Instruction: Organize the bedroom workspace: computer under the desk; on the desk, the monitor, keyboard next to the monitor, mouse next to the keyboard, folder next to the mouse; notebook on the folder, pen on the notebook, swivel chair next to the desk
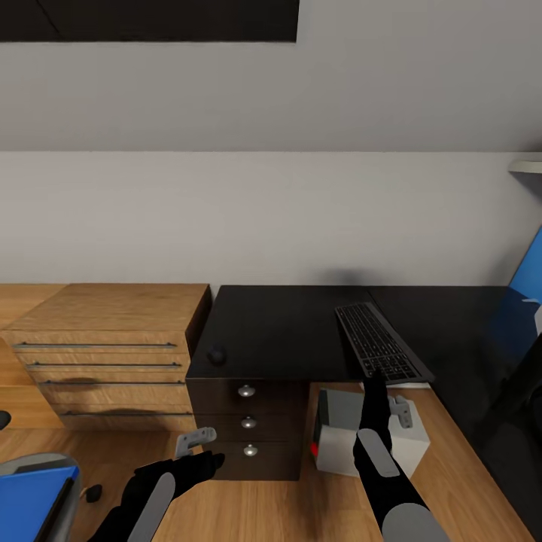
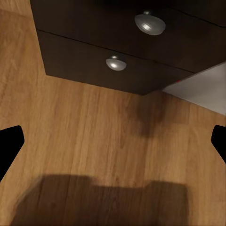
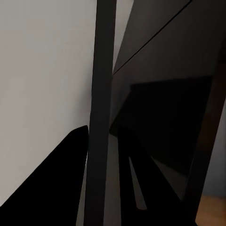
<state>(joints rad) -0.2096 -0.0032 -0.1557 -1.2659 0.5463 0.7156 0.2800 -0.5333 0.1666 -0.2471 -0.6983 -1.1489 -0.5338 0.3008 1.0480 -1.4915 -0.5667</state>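
The keyboard (image 1: 382,342) is in the air above the glossy black tabletop (image 1: 286,324), its near end overhanging the front edge, and the right tool (image 1: 374,388) reaches up to that near end from below; it appears to be closed on the keyboard's near edge, though the fingers are dark against dark and I cannot tell for sure. The keyboard's long axis runs from that near end away toward the wall, slanting leftward, so it points diagonally across the tabletop rather than along its edge. The right arm is plainly the nearer one. The left tool (image 1: 197,444) hangs low in front of the dark drawer unit (image 1: 248,421), its fingers spread apart and holding nothing, as the left wrist view shows. The small black mouse (image 1: 217,355) sits near the tabletop's left front corner, well apart from the keyboard. The grey-white computer (image 1: 342,436) stands on the floor beneath the tabletop, beside the drawers. A blue folder (image 1: 30,500) rests on the swivel chair (image 1: 38,463) at lower left.
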